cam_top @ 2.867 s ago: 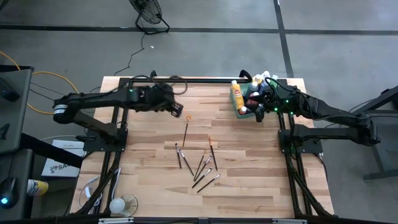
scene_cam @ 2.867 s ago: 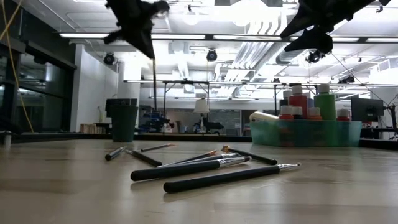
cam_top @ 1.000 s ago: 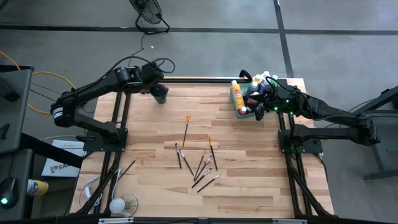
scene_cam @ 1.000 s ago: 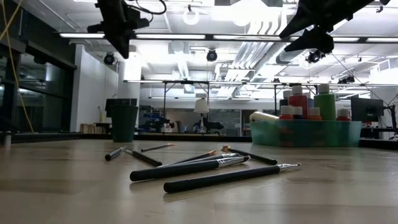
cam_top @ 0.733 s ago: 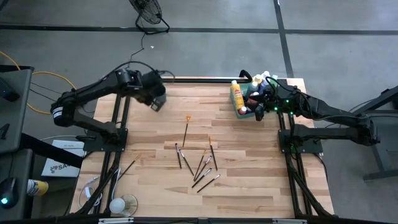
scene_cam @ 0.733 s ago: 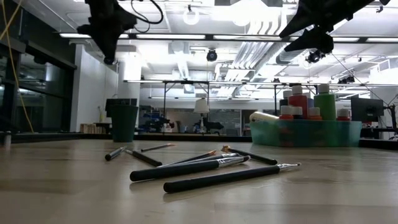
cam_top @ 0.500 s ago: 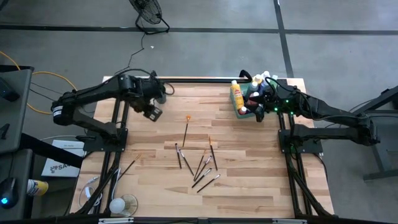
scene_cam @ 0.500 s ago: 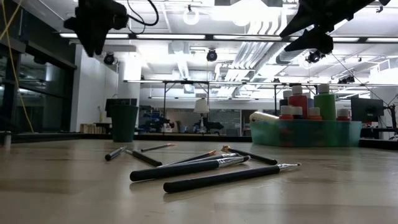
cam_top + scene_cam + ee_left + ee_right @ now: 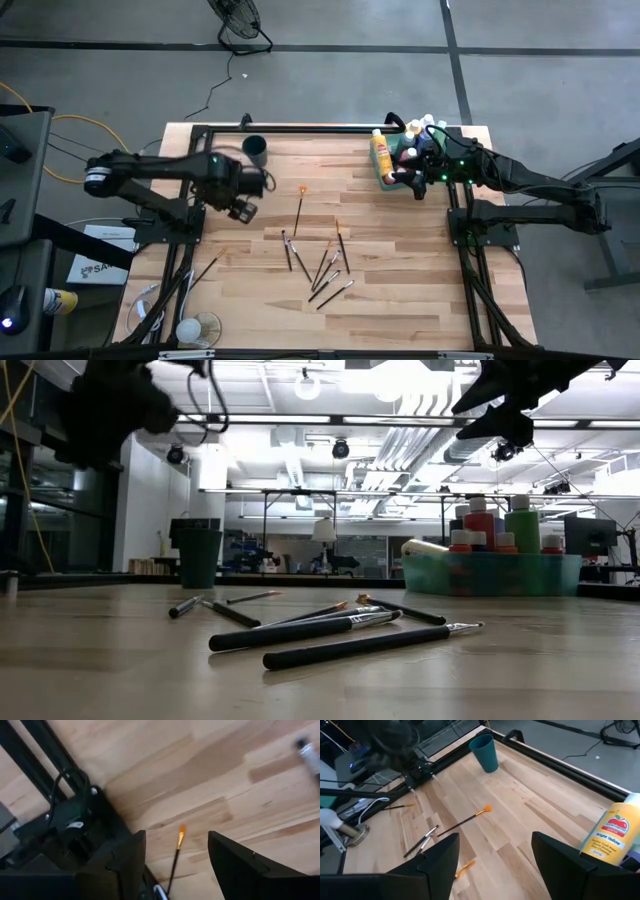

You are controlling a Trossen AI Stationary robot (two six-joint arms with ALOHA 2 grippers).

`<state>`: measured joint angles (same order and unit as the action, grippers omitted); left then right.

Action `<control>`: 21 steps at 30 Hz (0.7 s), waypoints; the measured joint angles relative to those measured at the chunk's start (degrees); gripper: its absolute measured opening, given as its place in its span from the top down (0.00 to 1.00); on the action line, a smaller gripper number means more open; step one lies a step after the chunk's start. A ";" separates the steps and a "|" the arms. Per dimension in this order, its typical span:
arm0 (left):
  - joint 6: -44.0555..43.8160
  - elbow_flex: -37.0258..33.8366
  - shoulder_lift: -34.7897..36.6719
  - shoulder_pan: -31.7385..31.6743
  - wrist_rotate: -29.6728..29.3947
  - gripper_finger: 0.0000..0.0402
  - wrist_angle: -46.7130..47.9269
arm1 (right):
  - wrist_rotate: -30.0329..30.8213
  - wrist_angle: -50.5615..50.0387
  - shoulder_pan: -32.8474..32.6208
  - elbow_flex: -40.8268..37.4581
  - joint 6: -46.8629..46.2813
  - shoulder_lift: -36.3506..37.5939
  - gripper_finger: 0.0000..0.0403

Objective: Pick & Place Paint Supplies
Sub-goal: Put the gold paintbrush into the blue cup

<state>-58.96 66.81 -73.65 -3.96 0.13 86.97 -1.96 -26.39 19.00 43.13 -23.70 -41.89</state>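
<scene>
Several dark-handled paintbrushes (image 9: 320, 262) lie flat mid-table, also seen in the low view (image 9: 330, 630). One orange-tipped brush (image 9: 299, 212) lies apart toward the far side. Another brush (image 9: 176, 857) lies by the left frame rail. Capped paint bottles (image 9: 480, 520) stand in the green tray (image 9: 490, 575) at the far right. A yellow bottle (image 9: 615, 837) is at the tray's left end. My left gripper (image 9: 243, 205) points down, open and empty, above the table's left part. My right gripper (image 9: 495, 865) hangs open and empty beside the tray.
A dark teal cup (image 9: 254, 150) stands upright at the far left, beyond my left gripper. Black frame rails (image 9: 190, 230) run along the table's left, right and far edges. Bare wood lies between the cup and the tray.
My left gripper has swung from above the cup toward the near and left side of the table and has come down, tipping until it points straight down. The cup, which it covered before, now shows. My right arm has kept still.
</scene>
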 joint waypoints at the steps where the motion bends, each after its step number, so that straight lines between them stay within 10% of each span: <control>1: -0.55 -1.75 0.00 1.23 0.58 0.50 -1.32 | -0.12 0.00 0.00 0.00 0.00 0.00 0.40; 21: -11.94 -22.48 -0.93 18.99 7.13 0.50 -23.72 | -1.48 0.04 0.00 0.00 1.51 0.00 0.40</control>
<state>-70.90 44.33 -74.58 15.04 7.26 63.25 -3.44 -26.35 19.00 43.13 -22.20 -41.89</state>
